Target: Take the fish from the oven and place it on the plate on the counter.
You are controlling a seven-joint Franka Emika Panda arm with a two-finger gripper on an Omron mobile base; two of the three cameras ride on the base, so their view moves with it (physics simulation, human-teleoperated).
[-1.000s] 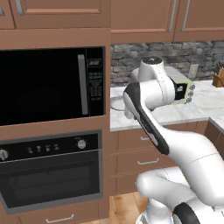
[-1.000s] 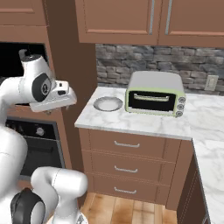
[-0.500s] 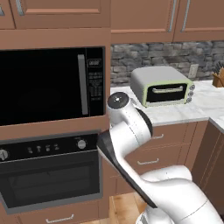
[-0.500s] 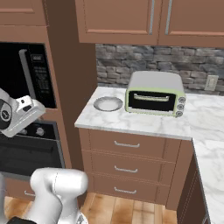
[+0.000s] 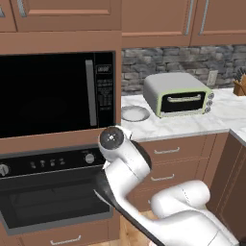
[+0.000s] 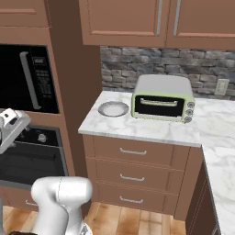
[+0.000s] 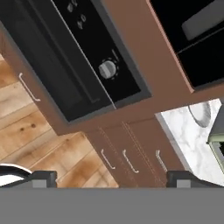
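The oven (image 5: pixel 48 192) is being seen low in the brown wall, under the black microwave (image 5: pixel 53 93). Its glass door is being kept shut, and its knob panel (image 5: pixel 48 161) is being shown just above the door. The fish cannot be made out; the inside of the oven is being hidden by the dark glass.

The plate (image 6: pixel 113 109) is being carried by the white tabletop (image 6: pixel 147 128), near its left end. Nothing is being held on the plate. The grey-green toaster oven (image 6: pixel 163 98) is being kept just beside the plate, to its right. Brown drawers (image 6: pixel 135 172) are being seen under the tabletop.

The white arm (image 5: pixel 125 163) is being bent in front of the oven and the drawers. In the hand view, the two dark fingers (image 7: pixel 43 178) are being held wide apart, and nothing is being gripped between them. One round oven knob (image 7: pixel 107 69) and the wooden floor (image 7: pixel 26 127) are being shown there too.
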